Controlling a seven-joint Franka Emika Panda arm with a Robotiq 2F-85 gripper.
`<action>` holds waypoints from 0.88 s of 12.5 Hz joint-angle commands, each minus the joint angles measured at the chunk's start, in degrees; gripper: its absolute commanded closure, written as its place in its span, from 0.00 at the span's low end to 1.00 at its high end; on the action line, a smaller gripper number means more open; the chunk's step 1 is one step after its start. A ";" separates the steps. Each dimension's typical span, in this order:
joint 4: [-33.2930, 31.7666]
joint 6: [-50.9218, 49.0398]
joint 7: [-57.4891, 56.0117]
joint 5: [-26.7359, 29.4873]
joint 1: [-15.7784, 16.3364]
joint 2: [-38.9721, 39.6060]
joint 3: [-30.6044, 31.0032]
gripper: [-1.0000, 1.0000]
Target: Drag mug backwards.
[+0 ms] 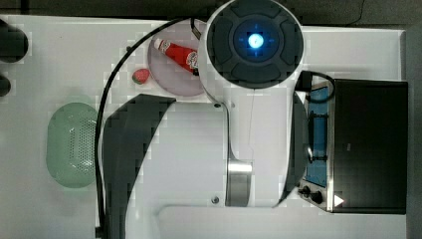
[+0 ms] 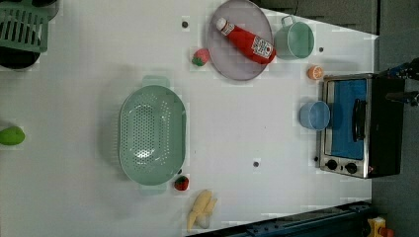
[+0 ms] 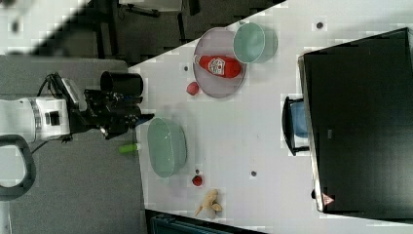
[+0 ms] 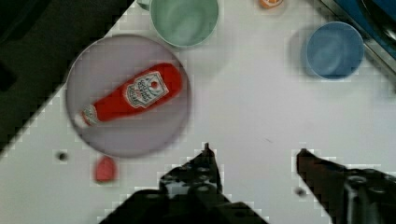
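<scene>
We can read no words: the red ketchup bottle (image 4: pixel 128 95) on the plate (image 4: pixel 116 135) bears a white label with illegible print, and the oven (image 3: pixel 360 122) carries a small warning triangle.

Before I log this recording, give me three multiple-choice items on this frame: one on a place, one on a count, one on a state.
1. Where does the ketchup bottle lie?
A. on the plate
B. in the basket
C. on the oven

2. How many strawberries are on the table in the left view?
A. one
B. two
C. four

3. How do the gripper's jaws stand?
A. shut on the mug
B. shut on nothing
C. open, holding nothing

Answers: 1 A, the bottle rests across the plate. 2 B, one by the plate, one by the basket. 3 C, the wrist view shows bare table between the jaws, the mug far off.
</scene>
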 commanded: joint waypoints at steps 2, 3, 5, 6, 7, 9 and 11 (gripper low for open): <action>2.02 -12.05 -3.00 -0.35 -1.32 -8.95 -1.34 0.09; 2.02 -11.26 -3.00 -0.35 -1.32 -8.62 -1.34 0.00; 2.08 -7.90 -2.92 -0.36 -1.36 -6.72 -1.56 0.00; 2.11 -4.91 -2.77 -0.37 -1.46 -4.92 -1.77 0.00; 2.20 -1.27 -2.25 -0.38 -1.55 -2.56 -2.17 0.00; 2.49 5.80 -1.02 -0.40 -1.75 3.33 -3.55 0.00; 4.00 11.96 1.72 -0.40 -1.79 10.54 -5.29 0.00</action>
